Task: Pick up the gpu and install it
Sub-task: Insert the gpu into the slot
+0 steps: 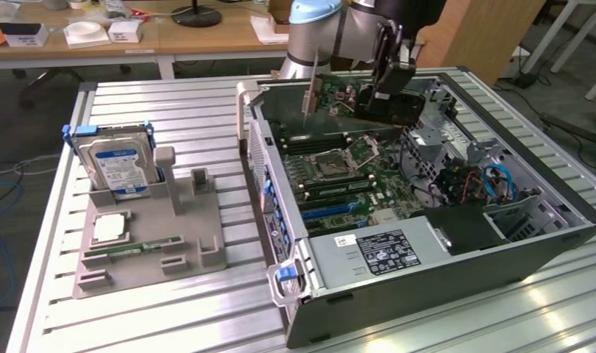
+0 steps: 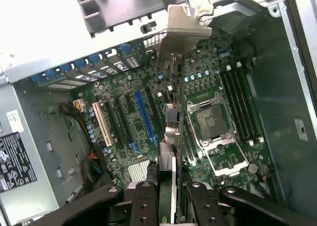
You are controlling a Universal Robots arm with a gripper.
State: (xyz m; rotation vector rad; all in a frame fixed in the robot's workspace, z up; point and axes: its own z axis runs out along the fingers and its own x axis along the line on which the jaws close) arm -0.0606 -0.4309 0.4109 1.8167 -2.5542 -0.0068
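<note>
The gpu [image 1: 335, 97] is a thin dark green card with a silvery bracket [image 1: 310, 94]. It hangs in the air over the back of the open computer case [image 1: 533, 250], above the motherboard [image 1: 362, 176]. My gripper [image 1: 382, 94] is shut on the card's edge. In the wrist view the gpu [image 2: 170, 124] runs edge-on away from my fingers [image 2: 144, 201], its bracket [image 2: 187, 24] at the far end by the case's rear wall. The card hovers between the long blue slot [image 2: 144, 118] and the open processor socket [image 2: 214, 124], apart from the board.
On the exterior view's left, a grey fixture [image 1: 195, 243] holds a boxy hard drive [image 1: 119, 163], a processor chip [image 1: 112, 228] and a green memory stick [image 1: 131, 250]. A power supply [image 1: 377, 254] fills the case's near corner. Cables [image 1: 494, 184] sit at the right inside.
</note>
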